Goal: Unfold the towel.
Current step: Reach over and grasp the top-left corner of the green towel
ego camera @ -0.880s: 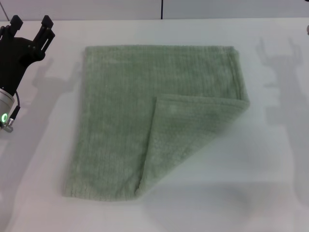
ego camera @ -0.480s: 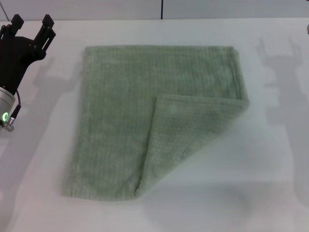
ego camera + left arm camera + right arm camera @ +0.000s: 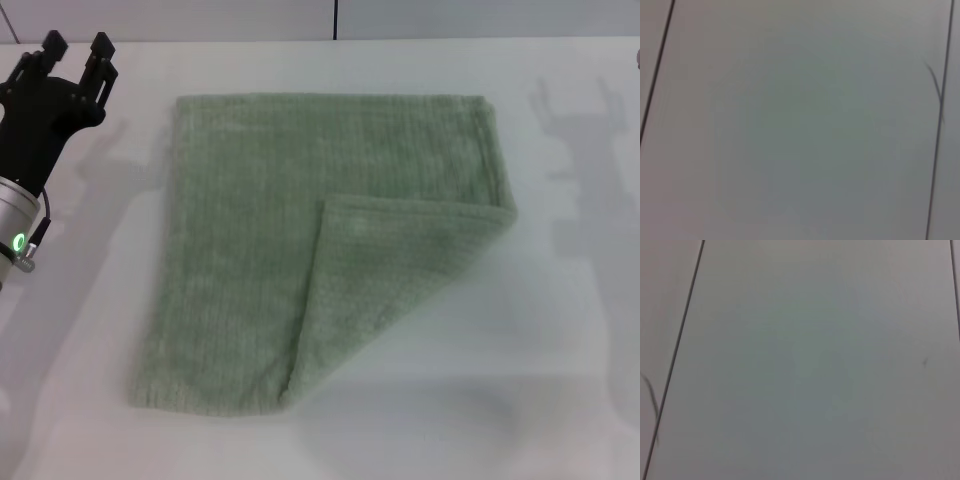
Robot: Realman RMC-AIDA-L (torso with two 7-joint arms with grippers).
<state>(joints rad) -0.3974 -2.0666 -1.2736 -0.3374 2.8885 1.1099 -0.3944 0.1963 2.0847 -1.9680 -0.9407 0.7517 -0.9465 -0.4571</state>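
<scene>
The pale sage-green towel [image 3: 260, 220] lies flat on the white table in the head view. Its near right corner [image 3: 390, 270] is folded over onto the cloth as a triangular flap. My left gripper [image 3: 75, 50] is raised at the far left, well clear of the towel's left edge, with its two black fingers apart and nothing between them. My right gripper is out of view; only its shadow [image 3: 575, 120] falls on the table to the right of the towel. Both wrist views show only plain pale surface.
The white table [image 3: 560, 330] stretches around the towel on all sides. A wall with a dark vertical seam [image 3: 334, 18] runs along the far edge.
My left gripper has shifted slightly to the right and turned a little. The towel has not moved.
</scene>
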